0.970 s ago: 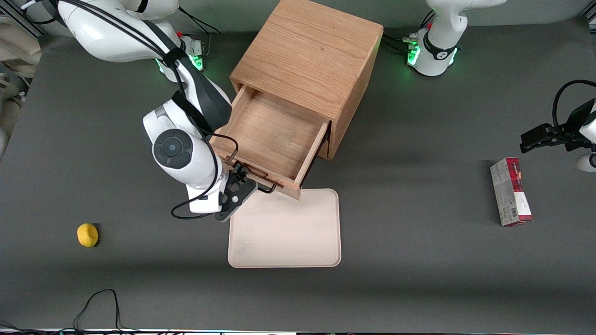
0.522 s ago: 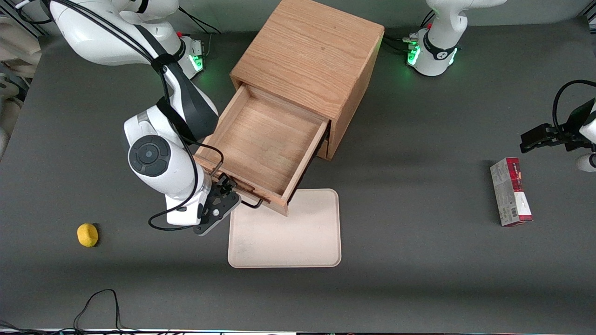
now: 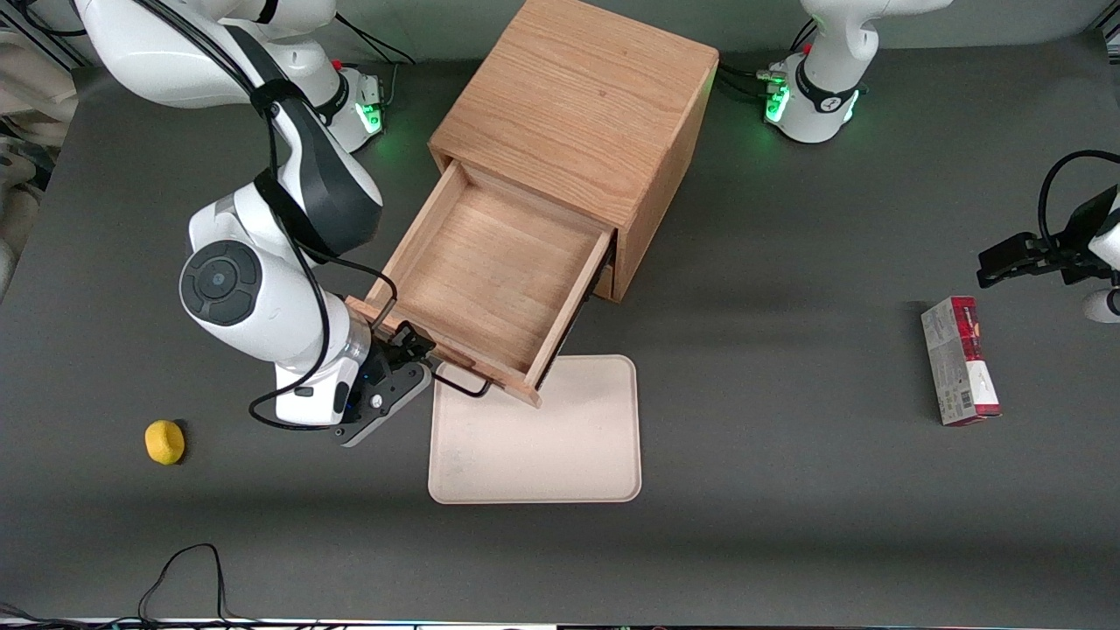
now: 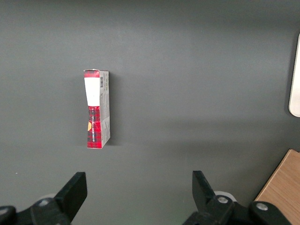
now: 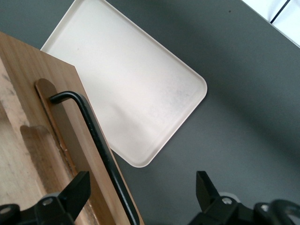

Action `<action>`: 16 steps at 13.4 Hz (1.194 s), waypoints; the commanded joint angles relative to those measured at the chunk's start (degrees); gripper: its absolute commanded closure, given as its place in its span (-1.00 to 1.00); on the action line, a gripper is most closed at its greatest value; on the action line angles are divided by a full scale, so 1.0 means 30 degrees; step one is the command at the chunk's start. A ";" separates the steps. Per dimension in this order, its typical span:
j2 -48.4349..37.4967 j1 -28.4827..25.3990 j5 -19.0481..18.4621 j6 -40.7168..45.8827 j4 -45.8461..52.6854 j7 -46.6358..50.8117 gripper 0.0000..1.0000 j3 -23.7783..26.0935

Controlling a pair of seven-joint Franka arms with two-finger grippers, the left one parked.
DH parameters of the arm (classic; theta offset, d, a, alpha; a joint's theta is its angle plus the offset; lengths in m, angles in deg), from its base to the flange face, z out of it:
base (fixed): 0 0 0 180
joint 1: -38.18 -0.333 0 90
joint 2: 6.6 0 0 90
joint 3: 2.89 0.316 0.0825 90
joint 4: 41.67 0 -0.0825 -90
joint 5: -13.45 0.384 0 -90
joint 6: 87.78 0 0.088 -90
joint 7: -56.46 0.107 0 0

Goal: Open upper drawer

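Observation:
The upper drawer [image 3: 490, 280] of the wooden cabinet [image 3: 577, 105] stands pulled far out, showing its plain wooden inside with nothing in it. Its black wire handle [image 3: 464, 385] faces the front camera, over the edge of the tray. My right gripper [image 3: 409, 352] is at the end of the handle nearer the working arm's end. In the right wrist view the gripper [image 5: 141, 193] is open, its fingers [image 5: 77, 192] wide apart. The handle bar [image 5: 98, 140] runs below them, untouched, along the drawer front [image 5: 47, 117]. The lower drawer is hidden under the upper one.
A cream tray [image 3: 542, 437] lies on the table just in front of the open drawer, also in the right wrist view [image 5: 136, 89]. A small yellow object [image 3: 164, 441] lies toward the working arm's end. A red box [image 3: 959, 360] lies toward the parked arm's end.
The drawer slid farther out toward the front camera. My gripper moved with it, then shifted along the handle toward the working arm's end and now stands open above the bar.

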 commanded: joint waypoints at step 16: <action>-1.1795 -0.0119 0.2068 0.2522 -0.9888 0.5280 -1.00 -0.7743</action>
